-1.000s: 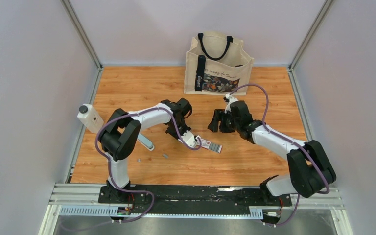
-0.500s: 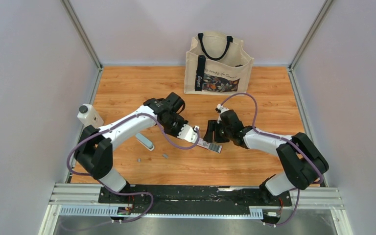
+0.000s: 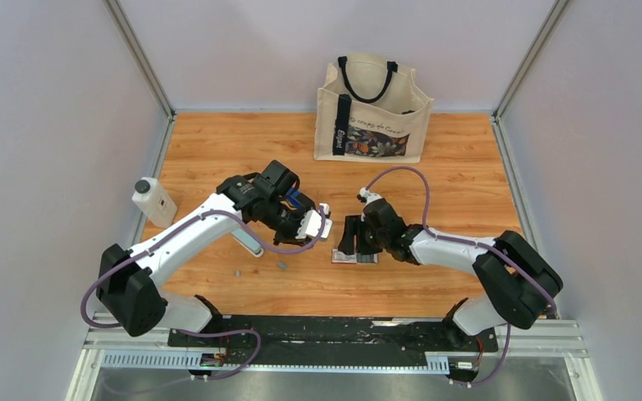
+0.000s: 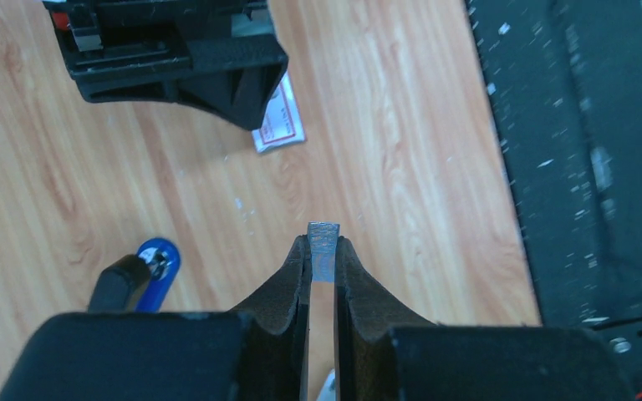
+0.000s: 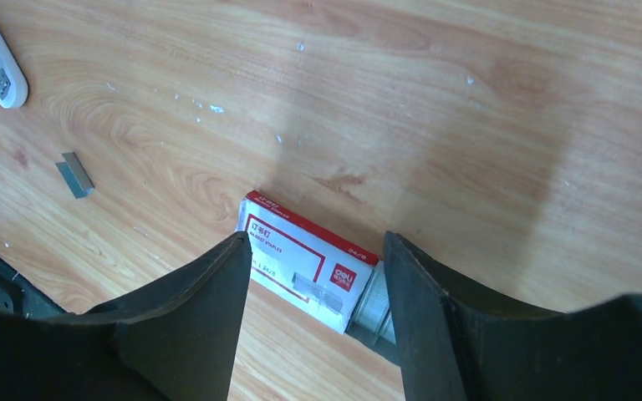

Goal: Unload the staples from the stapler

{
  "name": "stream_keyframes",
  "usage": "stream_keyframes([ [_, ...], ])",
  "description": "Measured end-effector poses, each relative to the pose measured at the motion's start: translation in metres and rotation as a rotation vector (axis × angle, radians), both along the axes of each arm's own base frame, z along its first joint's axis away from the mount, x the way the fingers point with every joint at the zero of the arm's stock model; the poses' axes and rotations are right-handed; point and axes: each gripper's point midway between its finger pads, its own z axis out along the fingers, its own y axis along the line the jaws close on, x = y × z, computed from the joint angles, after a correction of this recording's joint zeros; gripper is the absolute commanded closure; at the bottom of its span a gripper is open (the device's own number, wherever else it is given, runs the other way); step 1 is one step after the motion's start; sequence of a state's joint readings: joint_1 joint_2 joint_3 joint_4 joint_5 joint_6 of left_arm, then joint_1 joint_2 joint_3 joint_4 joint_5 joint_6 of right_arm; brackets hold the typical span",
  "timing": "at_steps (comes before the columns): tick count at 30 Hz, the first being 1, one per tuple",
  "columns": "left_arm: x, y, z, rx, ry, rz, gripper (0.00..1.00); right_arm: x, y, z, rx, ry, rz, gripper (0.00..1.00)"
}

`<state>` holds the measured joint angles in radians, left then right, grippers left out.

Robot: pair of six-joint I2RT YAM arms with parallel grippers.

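My left gripper (image 3: 319, 220) is shut on a short silvery strip of staples (image 4: 323, 244), held above the wooden table. The blue stapler (image 3: 301, 200) shows just behind that gripper; its blue end with a silvery part also shows in the left wrist view (image 4: 157, 261). My right gripper (image 3: 347, 240) is open and hangs low over the small white-and-red staple box (image 5: 309, 255), one finger on each side. Silvery staples (image 5: 376, 307) stick out of the box's open end.
A pale grey-white oblong tool (image 3: 248, 241) lies left of centre, with two loose grey staple pieces (image 3: 283, 266) in front of it. A white black-capped bottle (image 3: 154, 200) stands at the left edge. A canvas tote bag (image 3: 373, 109) stands at the back.
My left gripper has risen, away from the box, with the staple strip in it. My right gripper has moved left and down over the box.
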<state>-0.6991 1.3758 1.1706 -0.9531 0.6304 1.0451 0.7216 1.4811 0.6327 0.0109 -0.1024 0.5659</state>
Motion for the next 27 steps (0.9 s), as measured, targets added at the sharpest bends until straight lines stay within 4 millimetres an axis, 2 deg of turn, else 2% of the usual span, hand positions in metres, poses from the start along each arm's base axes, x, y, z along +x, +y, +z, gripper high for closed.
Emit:
stream_keyframes([
  [5,-0.021,-0.012,0.014,-0.082,0.15,0.041,0.91,-0.005,-0.007,0.011,-0.01,-0.007,-0.011,0.32],
  [7,-0.028,-0.017,0.021,-0.116,0.218,0.064,0.91,-0.007,-0.011,0.029,0.001,-0.044,-0.007,0.31],
  [11,-0.029,-0.031,0.046,-0.218,0.349,0.135,0.89,-0.007,-0.01,0.102,0.143,-0.22,0.013,0.31],
  [15,-0.015,-0.045,0.093,-0.367,0.46,0.197,0.88,-0.025,-0.009,0.182,0.34,-0.404,0.079,0.33],
  [17,-0.006,-0.051,0.115,-0.436,0.516,0.23,0.87,-0.035,-0.008,0.205,0.406,-0.453,0.122,0.35],
  [20,0.003,-0.061,0.139,-0.523,0.605,0.275,0.84,-0.047,-0.004,0.217,0.454,-0.464,0.18,0.35],
  [24,0.016,-0.068,0.15,-0.641,0.752,0.355,0.82,-0.058,0.002,0.217,0.484,-0.427,0.239,0.36],
  [27,0.024,-0.066,0.16,-0.708,0.875,0.412,0.82,-0.064,0.006,0.228,0.523,-0.425,0.268,0.36],
])
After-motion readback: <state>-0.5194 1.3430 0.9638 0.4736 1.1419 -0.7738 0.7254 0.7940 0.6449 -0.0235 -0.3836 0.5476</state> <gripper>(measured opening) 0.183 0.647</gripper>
